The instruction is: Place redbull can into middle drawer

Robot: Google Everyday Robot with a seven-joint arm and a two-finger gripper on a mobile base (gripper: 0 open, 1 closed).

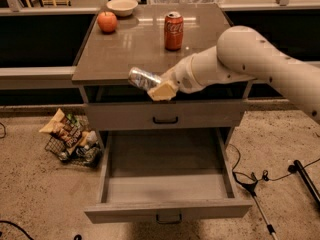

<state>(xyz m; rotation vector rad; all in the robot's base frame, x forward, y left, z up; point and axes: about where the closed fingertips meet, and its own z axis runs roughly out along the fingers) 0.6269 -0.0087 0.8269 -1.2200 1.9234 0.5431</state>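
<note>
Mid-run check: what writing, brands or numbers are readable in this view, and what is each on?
"Coca-Cola": white script on the red can standing on the cabinet top.
On the redbull can, held by the gripper at the cabinet's front edge above the open middle drawer: markings too blurred to read.
On the snack bags on the floor: print too blurred to read.
No other text shows.
</note>
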